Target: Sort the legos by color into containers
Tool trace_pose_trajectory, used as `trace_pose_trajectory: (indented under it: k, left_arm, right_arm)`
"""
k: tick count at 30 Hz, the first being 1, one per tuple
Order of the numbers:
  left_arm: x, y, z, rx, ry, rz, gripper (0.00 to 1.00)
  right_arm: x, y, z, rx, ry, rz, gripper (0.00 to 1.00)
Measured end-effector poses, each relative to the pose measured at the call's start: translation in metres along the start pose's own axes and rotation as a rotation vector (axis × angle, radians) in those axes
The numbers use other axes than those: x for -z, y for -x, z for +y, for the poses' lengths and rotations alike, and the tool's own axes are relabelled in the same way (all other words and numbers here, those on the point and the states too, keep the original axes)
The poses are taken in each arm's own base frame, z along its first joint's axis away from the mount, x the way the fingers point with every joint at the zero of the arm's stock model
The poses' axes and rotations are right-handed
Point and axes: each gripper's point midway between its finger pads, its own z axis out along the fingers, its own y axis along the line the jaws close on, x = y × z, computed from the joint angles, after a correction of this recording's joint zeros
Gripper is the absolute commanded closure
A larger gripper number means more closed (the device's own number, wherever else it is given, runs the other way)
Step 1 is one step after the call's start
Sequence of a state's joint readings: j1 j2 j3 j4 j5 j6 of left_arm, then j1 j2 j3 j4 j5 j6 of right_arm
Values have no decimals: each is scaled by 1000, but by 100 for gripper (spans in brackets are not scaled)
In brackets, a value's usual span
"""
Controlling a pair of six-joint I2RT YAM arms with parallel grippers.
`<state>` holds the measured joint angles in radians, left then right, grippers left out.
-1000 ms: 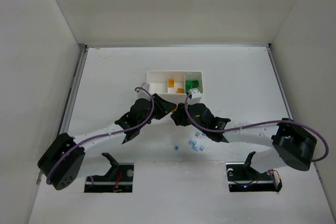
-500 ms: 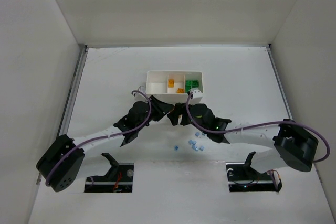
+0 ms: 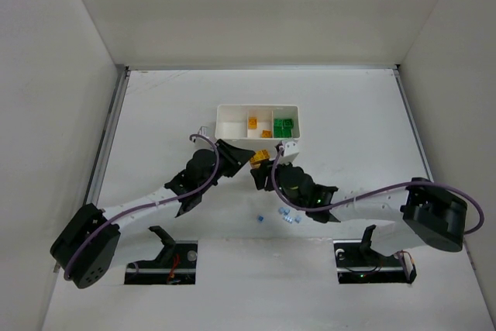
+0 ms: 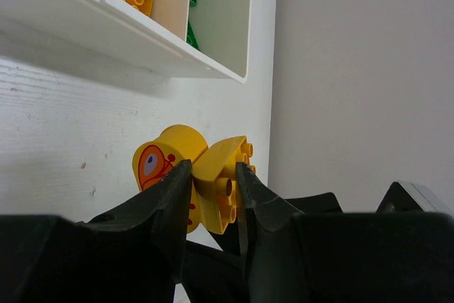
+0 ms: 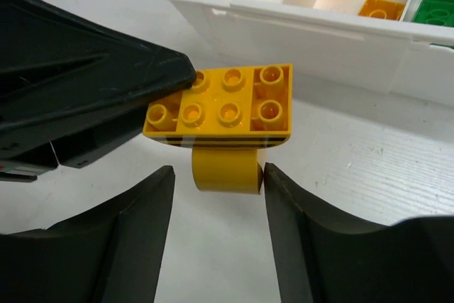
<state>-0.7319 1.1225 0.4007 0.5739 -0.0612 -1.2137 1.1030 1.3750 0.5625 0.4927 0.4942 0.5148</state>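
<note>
Table (image 3: 349,114): white and flat. It carries the tray at mid-depth and some loose bricks nearer the arm bases.

Tray (image 3: 231,123): one shallow white box with three side-by-side compartments. The left one looks bare.

Left gripper (image 4: 211,177): clamped on the yellow piece, one finger on each side of its upper part, just in front of the tray's near wall.

Right gripper (image 5: 218,175): fingers spread apart on either side of the rounded underside of the same piece. One pad is very close to it, but I cannot tell whether it touches.

Yellow piece (image 5: 220,104): a studded block on top with a curved part below that carries a printed orange eye. It sits between the two grippers, near the tray but outside it, and appears to be off the table.

Green bricks (image 3: 284,125): a small heap in the right compartment.

Yellow bricks (image 3: 253,122): two in the middle compartment, which is where the held piece belongs.

Blue bricks (image 3: 288,216): a few tiny ones loose on the table near the right arm, not yet sorted.

Handling: the piece is probably light, hard and stiff, with smooth sides that could slip under an off-centre pinch. The stacked parts might pop apart if twisted.

Where to hold: across the flat side walls of the block. These should give a surer grip than the curved part or the studs.
</note>
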Motion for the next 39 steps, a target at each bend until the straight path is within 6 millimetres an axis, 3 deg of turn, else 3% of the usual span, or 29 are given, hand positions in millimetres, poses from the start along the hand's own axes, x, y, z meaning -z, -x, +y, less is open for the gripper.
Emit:
trace_pose_trajectory:
  k: [10,23,33,36,38,39]
  left_arm:
    - [0,0,5,5,21,-4,92]
    - [2,9,3,30,21,3,92]
    - [8,18,-10,56,-11,6,92]
    - [11,44,-23,87,-48,-78,92]
    - [16,67,-43,111,-108,-156,92]
    - [17,70,-48,116,-123,-164,92]
  right_arm:
    - [-3,-1,-4,77,-61,-74,65]
    - [-2,0,2,69,-69,-111,66]
    - [-2,8,9,12,-46,-148,67]
    - [2,-5,3,16,-49,-117,67]
    - [6,-20,-6,32,-58,-79,67]
    - [7,-22,-7,34,-58,-75,67]
